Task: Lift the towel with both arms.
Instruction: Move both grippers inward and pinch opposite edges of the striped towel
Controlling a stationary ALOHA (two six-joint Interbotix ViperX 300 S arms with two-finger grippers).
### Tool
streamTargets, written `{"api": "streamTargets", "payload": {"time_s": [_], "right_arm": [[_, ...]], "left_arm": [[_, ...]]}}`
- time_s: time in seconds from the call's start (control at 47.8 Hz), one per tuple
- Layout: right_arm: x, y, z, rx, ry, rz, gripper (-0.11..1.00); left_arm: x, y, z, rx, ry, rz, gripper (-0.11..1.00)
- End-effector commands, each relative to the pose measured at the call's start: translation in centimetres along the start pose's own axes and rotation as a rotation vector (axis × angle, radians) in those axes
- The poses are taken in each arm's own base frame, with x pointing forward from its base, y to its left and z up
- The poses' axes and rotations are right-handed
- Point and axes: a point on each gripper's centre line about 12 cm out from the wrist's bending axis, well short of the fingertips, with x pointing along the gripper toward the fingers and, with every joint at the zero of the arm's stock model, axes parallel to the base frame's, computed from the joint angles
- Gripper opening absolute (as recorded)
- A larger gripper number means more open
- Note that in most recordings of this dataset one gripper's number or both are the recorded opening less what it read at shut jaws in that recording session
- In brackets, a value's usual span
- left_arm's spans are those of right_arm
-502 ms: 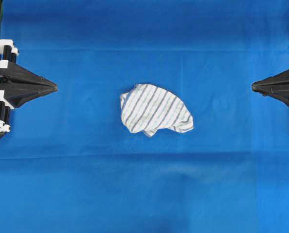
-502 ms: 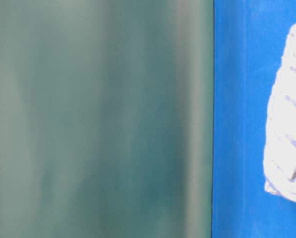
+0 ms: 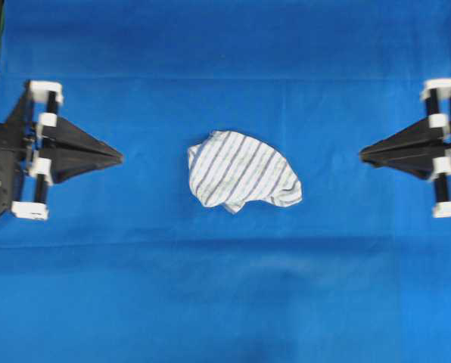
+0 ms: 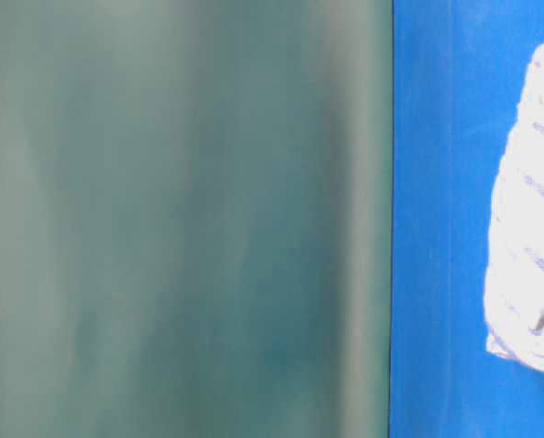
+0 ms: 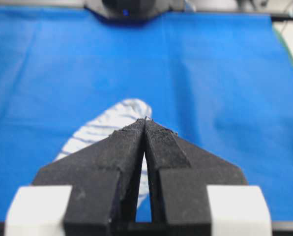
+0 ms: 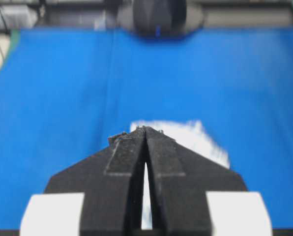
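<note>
- The blue cloth is covering the whole surface in the overhead view, with the towel lying at its middle. The table-level view is cutting it down to a strip on the right, beside a blurred grey-green surface that is filling most of that picture and is too soft to identify.
- The left arm is entering from the left edge of the overhead view, well apart from the towel, and is being cropped by that edge. Its white blocks are showing above and below the fingers.
- The right arm is sitting opposite, on the far side of the towel, also cropped by the frame edge.
- The towel is lying crumpled between the two arms, touching neither. The table-level view is showing only part of it, overexposed. Both wrist views are hiding its near part behind the fingers.
- The left gripper is pointing toward the towel with fingers pressed together at the tips, pinching nothing.
- The right gripper is likewise pressed together and empty; its wrist view is blurring the towel into a white smear.
</note>
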Motion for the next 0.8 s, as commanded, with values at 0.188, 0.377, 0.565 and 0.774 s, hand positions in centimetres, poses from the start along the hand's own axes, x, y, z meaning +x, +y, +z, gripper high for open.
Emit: {"api": "streamTargets", "payload": {"time_s": [0.188,0.377,0.565,0.774], "right_arm": [[4.2,0.4,-2.5,0.045,0.156,0.004,0.01],[7.6,1.3,-4.1,0.034,0.264,0.024,0.34],[10.8,1.4,-6.6,0.022,0.402,0.018,0.65],[13.1,1.3,-8.4,0.006,0.484,0.011,0.63]], "left_arm": [[5.1,-0.7,-2.1,-0.004,0.125,-0.019,0.08],[8.3,-1.0,-4.6,-0.001,0.226,-0.021,0.60],[11.2,-2.2,-7.9,0.015,0.342,-0.053,0.86],[13.1,-1.9,-11.2,0.021,0.443,-0.042,0.87]]}}
